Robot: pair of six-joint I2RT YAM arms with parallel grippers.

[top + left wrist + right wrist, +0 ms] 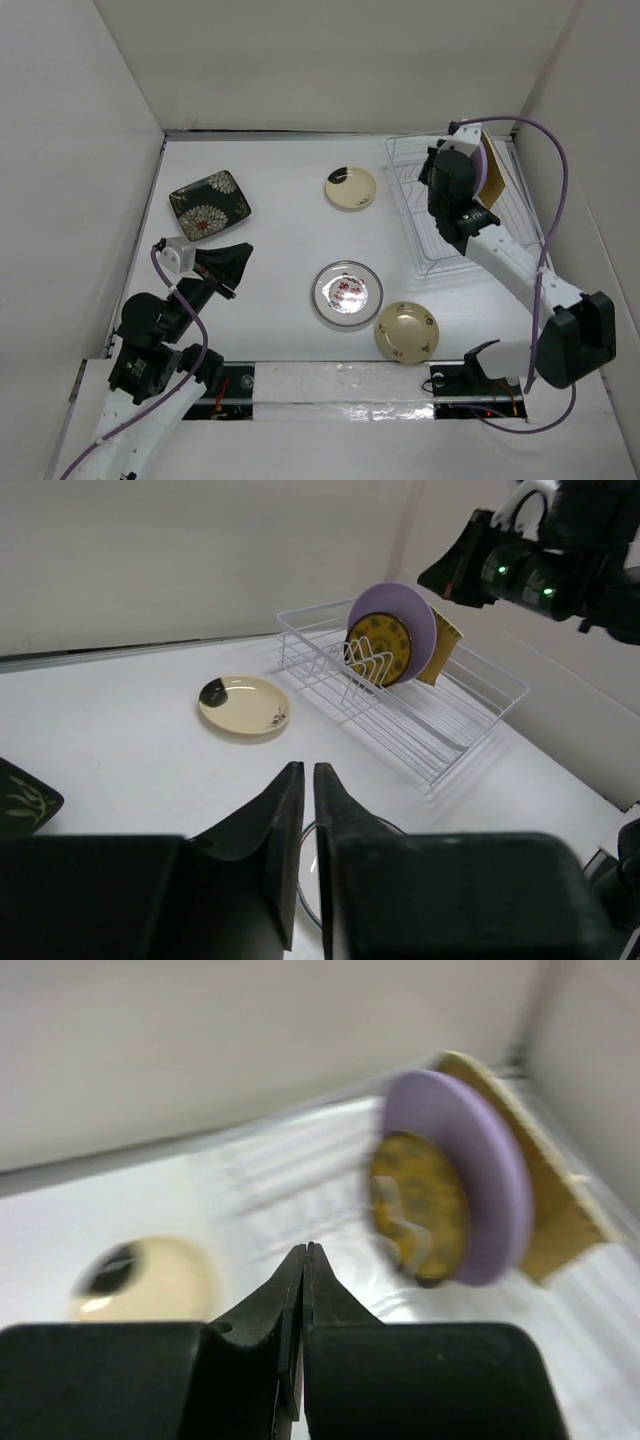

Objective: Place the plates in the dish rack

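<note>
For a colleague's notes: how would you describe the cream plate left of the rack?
Find the white wire dish rack at the far right. Left of it lies a round cream plate. It alone has a dark patch at its rim; the tan plate at the near side lacks one.

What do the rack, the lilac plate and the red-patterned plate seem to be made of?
Rack: thin white wire, probably coated metal, since the rods are slim and evenly white.
Lilac plate: opaque and matte, in one even colour. It could be ceramic or plastic; the look leaves it open.
Red-patterned plate: probably glass, as its rim looks clear and shiny.
</note>
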